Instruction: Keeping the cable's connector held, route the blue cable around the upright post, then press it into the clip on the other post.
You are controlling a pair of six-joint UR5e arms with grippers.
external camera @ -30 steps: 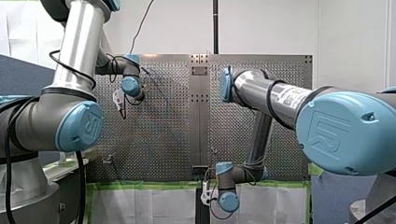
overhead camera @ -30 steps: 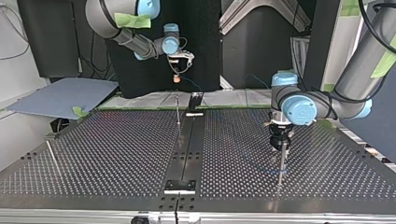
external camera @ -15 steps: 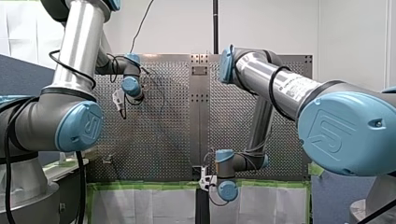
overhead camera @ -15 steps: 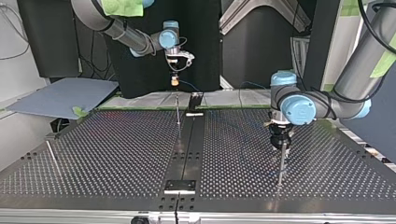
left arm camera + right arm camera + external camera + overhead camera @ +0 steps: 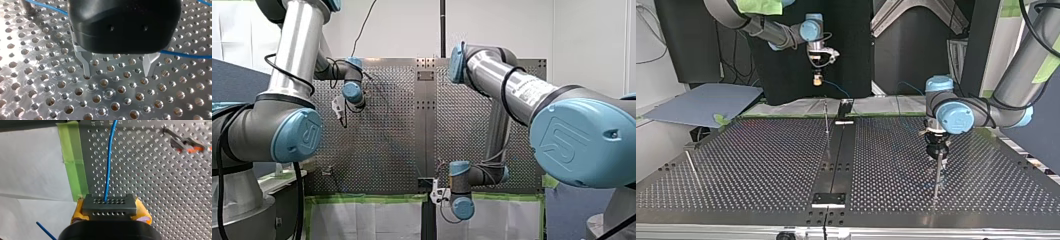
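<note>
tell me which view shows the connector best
Right wrist view: the connector sits close up between yellow pads, cable leaving its face. Top view shows it tiny; in front view it's indistinct; left wrist shows only cable.

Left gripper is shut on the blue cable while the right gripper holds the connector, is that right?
Not quite. The left gripper is open with nothing between its fingers; the blue cable only passes beside it, as the left wrist view shows. The right gripper does hold the connector.
</note>
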